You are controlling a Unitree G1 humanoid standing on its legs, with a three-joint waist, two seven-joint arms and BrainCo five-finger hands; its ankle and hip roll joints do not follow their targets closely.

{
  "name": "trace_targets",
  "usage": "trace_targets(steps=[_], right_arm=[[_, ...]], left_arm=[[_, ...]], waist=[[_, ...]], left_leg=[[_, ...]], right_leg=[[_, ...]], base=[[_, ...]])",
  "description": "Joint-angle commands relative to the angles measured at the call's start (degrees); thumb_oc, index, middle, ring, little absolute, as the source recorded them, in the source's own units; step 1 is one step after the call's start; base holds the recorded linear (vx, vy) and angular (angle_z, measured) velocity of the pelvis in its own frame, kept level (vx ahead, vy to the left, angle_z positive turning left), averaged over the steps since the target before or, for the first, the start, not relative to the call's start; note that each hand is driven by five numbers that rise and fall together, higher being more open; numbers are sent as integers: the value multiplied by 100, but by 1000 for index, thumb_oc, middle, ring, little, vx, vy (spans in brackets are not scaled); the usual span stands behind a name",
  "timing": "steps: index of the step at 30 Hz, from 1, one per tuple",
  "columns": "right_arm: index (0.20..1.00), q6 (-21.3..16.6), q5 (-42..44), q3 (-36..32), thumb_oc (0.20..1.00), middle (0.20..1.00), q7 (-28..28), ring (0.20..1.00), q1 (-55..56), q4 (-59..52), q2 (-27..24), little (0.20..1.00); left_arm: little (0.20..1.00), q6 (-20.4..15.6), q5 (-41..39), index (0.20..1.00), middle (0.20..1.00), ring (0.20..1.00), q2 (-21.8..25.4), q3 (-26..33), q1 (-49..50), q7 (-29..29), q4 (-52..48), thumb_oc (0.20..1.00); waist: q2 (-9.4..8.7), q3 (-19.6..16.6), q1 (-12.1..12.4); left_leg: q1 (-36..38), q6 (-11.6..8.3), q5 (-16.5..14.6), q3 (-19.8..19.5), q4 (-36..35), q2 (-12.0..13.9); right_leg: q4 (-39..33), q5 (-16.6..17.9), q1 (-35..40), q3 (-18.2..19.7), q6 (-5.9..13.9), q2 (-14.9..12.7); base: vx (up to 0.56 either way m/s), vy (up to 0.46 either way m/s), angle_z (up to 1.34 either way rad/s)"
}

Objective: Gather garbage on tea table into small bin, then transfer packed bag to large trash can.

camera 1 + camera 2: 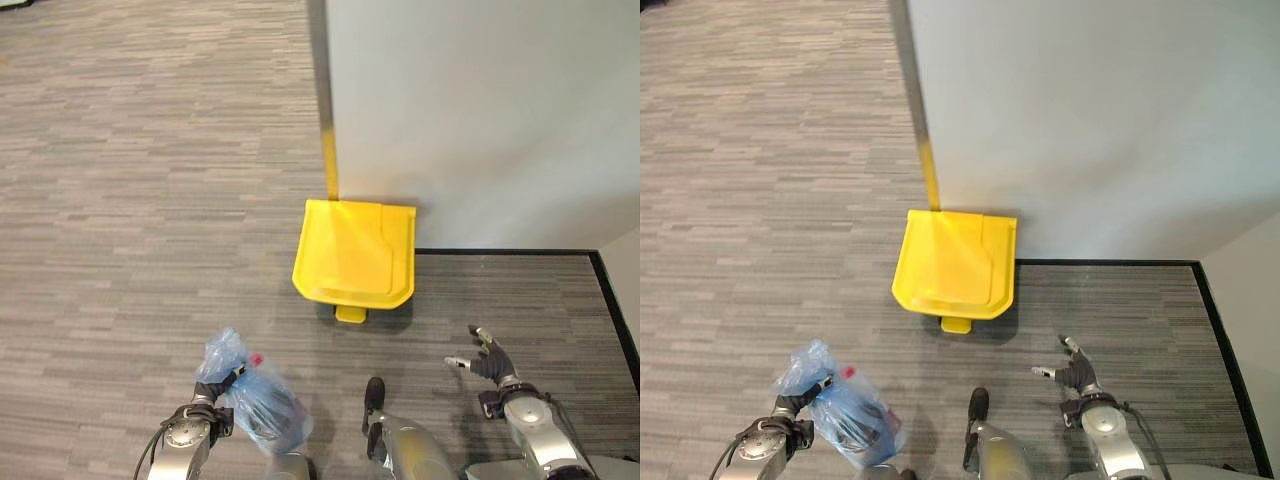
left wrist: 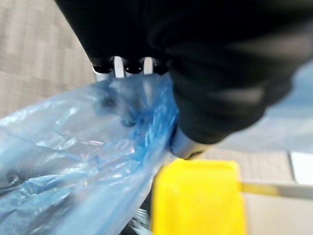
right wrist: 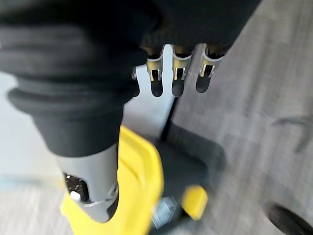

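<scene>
A large yellow trash can with its lid down and a foot pedal stands on the carpet against a pale wall. At the lower left my left hand is shut on the gathered top of a packed blue plastic bag, which hangs beside it with something red showing inside. In the left wrist view the bag's blue plastic bunches under the hand's fingers, with the yellow trash can beyond. My right hand hovers at the lower right, fingers spread, holding nothing, to the right of the can's front.
The pale wall runs behind and to the right of the trash can, with a black skirting strip along the floor. A yellow strip marks the wall's corner edge. Grey striped carpet stretches to the left.
</scene>
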Motion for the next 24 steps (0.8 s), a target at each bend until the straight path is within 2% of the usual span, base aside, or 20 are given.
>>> trace_targets(steps=[1, 3, 6, 8, 9, 10, 14, 15, 16, 17, 18, 19, 20, 21, 24], right_arm=[[1000, -184, 154, -182, 1000, 1000, -121, 1000, 178, 87, -100, 1000], [1000, -189, 151, -179, 1000, 1000, -135, 1000, 168, 88, -110, 1000], [1000, -175, 96, -217, 1000, 1000, -162, 1000, 280, 153, -100, 1000], [1000, -143, 65, -246, 1000, 1000, -139, 1000, 298, 186, -74, 1000], [1000, -111, 16, -262, 1000, 1000, -123, 1000, 260, 211, -32, 1000], [1000, -110, 15, -261, 1000, 1000, -123, 1000, 261, 211, -31, 1000], [1000, -18, -29, -201, 1000, 1000, -88, 1000, 106, 368, 199, 1000], [1000, -28, -7, -162, 1000, 1000, -83, 1000, 54, 401, 226, 1000], [1000, -29, -7, -86, 1000, 1000, -52, 1000, 13, 444, 274, 1000], [1000, -48, -18, -32, 1000, 1000, -57, 1000, 10, 440, 253, 1000], [1000, -47, -30, -5, 1000, 1000, -56, 1000, 30, 439, 253, 1000], [1000, -47, -30, -3, 1000, 1000, -56, 1000, 31, 439, 253, 1000], [1000, -58, -29, -9, 1000, 1000, -87, 1000, 51, 450, 248, 1000], [1000, -62, -29, -27, 1000, 1000, -93, 1000, 65, 455, 219, 1000], [1000, -77, 34, -84, 1000, 1000, -124, 1000, 91, 440, 195, 1000]], left_arm=[[200, -300, -22, 200, 200, 200, 255, 105, -99, 70, -142, 200], [200, -301, -20, 200, 200, 200, 260, 110, -75, 80, -158, 200], [200, -285, -1, 200, 200, 200, 231, 118, 24, 84, -209, 200], [200, -282, -3, 200, 200, 200, 220, 113, 54, 74, -240, 200], [200, -280, 0, 200, 200, 200, 231, 109, 96, 48, -295, 200], [200, -279, 0, 200, 200, 200, 233, 110, 97, 47, -297, 200], [200, -279, -10, 200, 200, 200, 413, 184, 36, 105, -305, 200], [200, -284, 7, 200, 200, 200, 465, 199, -2, 123, -292, 200], [200, -278, -12, 200, 200, 200, 511, 214, -16, 122, -303, 200], [200, -281, -36, 200, 200, 200, 512, 249, -14, 147, -294, 200], [200, -279, -52, 200, 200, 200, 513, 263, 5, 153, -306, 200], [200, -278, -53, 200, 200, 200, 514, 263, 8, 153, -308, 200], [200, -280, -41, 200, 200, 200, 493, 281, 49, 155, -285, 200], [200, -271, -60, 200, 200, 200, 439, 268, 78, 138, -298, 200], [200, -260, -85, 200, 200, 200, 378, 274, 138, 104, -292, 200]], waist=[[-213, -173, -40], [-234, -131, 19], [-145, -108, 86], [-95, -116, 92], [-62, -168, 95], [-64, -171, 99], [-244, -168, 208], [-258, -148, 228], [-251, -123, 237], [-250, -115, 259], [-256, -112, 279], [-256, -106, 275], [-275, -131, 299], [-310, -143, 275], [-347, -238, 288]], left_leg=[[-186, 71, 162, 227, -818, 26], [-438, -13, 422, 154, -1024, 117], [-513, -200, 1014, 138, -1574, 407], [-427, -178, 984, 212, -1652, 419], [-327, -114, 854, 139, -1676, 275], [-329, -112, 851, 145, -1674, 272], [-285, 277, 426, -132, -1558, -337], [-290, 320, 436, -84, -1569, -348], [-276, 394, 497, -55, -1638, -379], [-222, 442, 524, -9, -1724, -473], [-180, 455, 528, 6, -1781, -521], [-167, 454, 528, 2, -1788, -521], [-104, 448, 513, 6, -1815, -573], [-77, 442, 480, -33, -1780, -601], [-36, 430, 428, 26, -1782, -594]], right_leg=[[32, -644, 24, 90, 1034, -506], [-35, -664, 127, 153, 1051, -526], [-54, -742, 370, 189, 1083, -576], [-19, -765, 439, 240, 1121, -617], [-68, -679, 501, 350, 1187, -713], [-70, -677, 498, 355, 1189, -715], [16, -360, 297, 931, 1479, -1002], [191, -381, 190, 992, 1494, -981], [610, -477, -18, 1111, 1427, -738], [762, -612, -82, 1006, 1364, -453], [757, -679, -80, 895, 1315, -344], [761, -686, -70, 891, 1315, -344], [557, -795, 84, 765, 1227, -300], [431, -778, 164, 1026, 1182, -158], [113, -700, 349, 875, 1182, -213]], base=[[108, 29, 3], [80, 79, -14], [130, 228, -47], [133, 354, 4], [84, 236, -5], [144, 431, -17], [59, 412, -34], [10, 316, -50], [18, 258, -53], [28, 201, -32], [34, 103, -36], [91, 8, -21], [143, -31, -6], [141, -29, 12], [116, -38, 29]])
